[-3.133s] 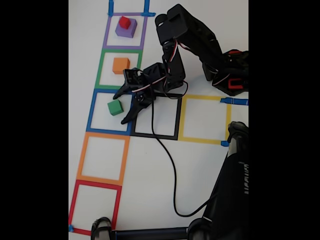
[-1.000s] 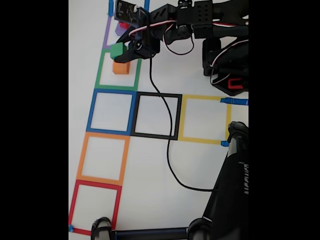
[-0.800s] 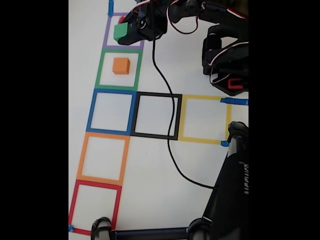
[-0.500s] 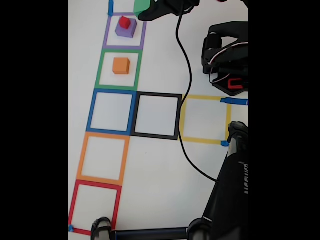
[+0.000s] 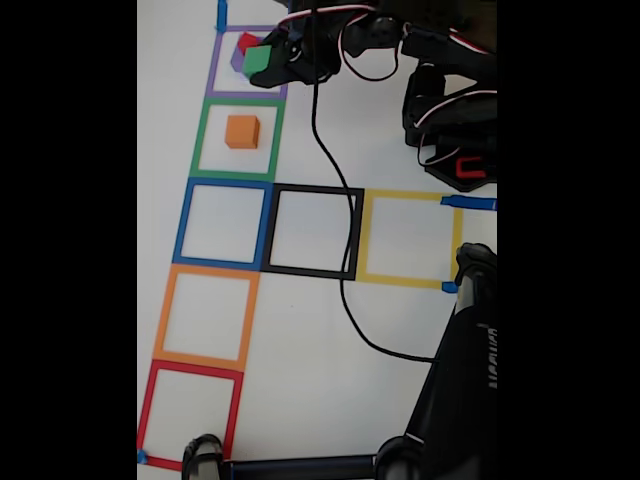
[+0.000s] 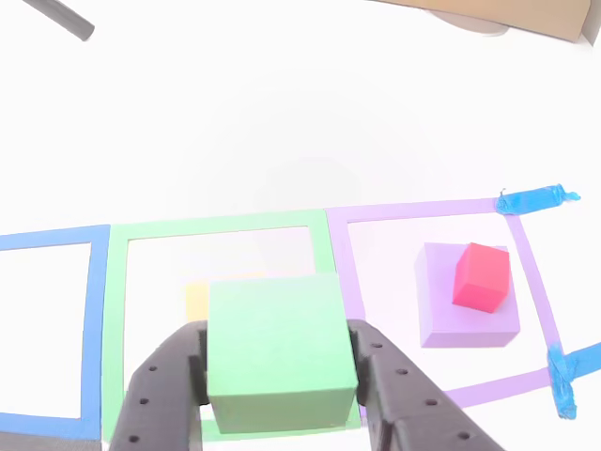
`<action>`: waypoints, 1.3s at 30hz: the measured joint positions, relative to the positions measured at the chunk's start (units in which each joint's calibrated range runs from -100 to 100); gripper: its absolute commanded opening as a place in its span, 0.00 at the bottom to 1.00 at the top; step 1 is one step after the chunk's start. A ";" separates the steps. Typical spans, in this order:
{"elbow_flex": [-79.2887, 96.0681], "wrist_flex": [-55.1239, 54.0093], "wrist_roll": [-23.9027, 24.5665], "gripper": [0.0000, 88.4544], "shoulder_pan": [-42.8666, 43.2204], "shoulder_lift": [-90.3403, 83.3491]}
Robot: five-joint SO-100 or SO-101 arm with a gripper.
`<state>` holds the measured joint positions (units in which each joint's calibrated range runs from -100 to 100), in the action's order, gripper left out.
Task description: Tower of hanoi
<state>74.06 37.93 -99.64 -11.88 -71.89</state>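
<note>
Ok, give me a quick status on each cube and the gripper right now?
green cube: gripped between the fingers, lifted off the table.
red cube: sitting on top of the purple cube.
purple cube: on the table inside the purple tape square.
orange cube: alone inside the green tape square.
gripper: shut on the green cube.

I am looking down from high up in the fixed view, and it is taking in the whole white table [image 5: 300, 380] with its row of tape squares, from far away. Black bars are filling both sides of that picture. The arm's base [image 5: 455, 140] is sitting at the right side there. In the other view I am riding low and close, right behind the gripper [image 6: 278, 362], facing forward and down across the table. Both views are sharing the purple tape square [image 5: 214, 70] [image 6: 413, 210] and the green tape square [image 5: 203, 140] [image 6: 216, 224].
</note>
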 measured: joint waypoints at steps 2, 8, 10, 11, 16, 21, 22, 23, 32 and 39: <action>6.82 -9.43 0.00 0.00 0.00 1.77; 16.38 -31.04 0.00 0.00 0.00 11.73; 16.56 -36.68 0.00 0.00 0.00 16.12; 16.56 -39.58 0.00 0.00 0.12 18.83; 16.64 -54.41 0.00 0.00 2.57 33.09; 15.76 -68.20 0.00 0.00 4.92 47.36; 15.05 -70.62 0.00 0.00 5.38 50.06; 14.25 -72.87 0.00 0.00 5.62 52.51; 6.91 -82.06 0.00 0.00 6.20 67.62; 7.35 -84.08 0.00 0.00 6.20 68.97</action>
<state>81.41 -46.15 -99.64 -5.68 -2.91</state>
